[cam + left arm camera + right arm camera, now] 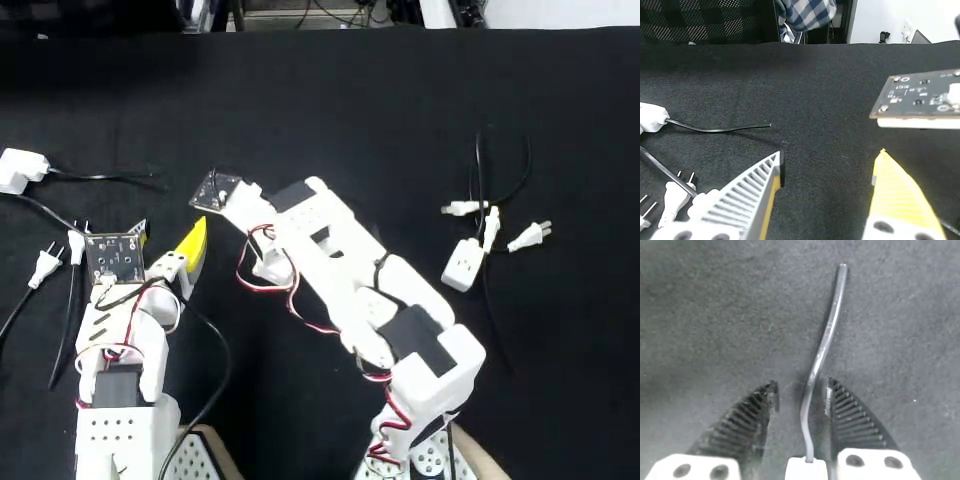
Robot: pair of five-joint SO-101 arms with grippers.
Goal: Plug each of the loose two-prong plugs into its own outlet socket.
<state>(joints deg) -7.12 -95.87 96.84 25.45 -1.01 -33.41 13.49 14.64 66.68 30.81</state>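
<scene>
At the table's left lie a white outlet socket point(20, 168) point(650, 120) with a black cable point(715, 128) and two loose white plugs point(45, 263) point(76, 241) point(672, 195). On the right sit another white socket point(462, 262) and several white plugs point(530, 237) point(465, 208). My left gripper point(165, 240) point(830, 155) is open over bare cloth, right of the left plugs. My right gripper point(800, 385) is open, and a thin black cable point(827, 330) runs between its fingers from a white piece point(807, 470). The right arm's wrist point(300, 215) hides that gripper from above.
The right arm's camera board point(215, 190) point(920, 100) hangs close beside my left gripper's yellow finger point(192, 243). The right arm lies diagonally across the table's middle. Black cloth point(400, 120) covers the table. A chair and room clutter stand beyond the far edge.
</scene>
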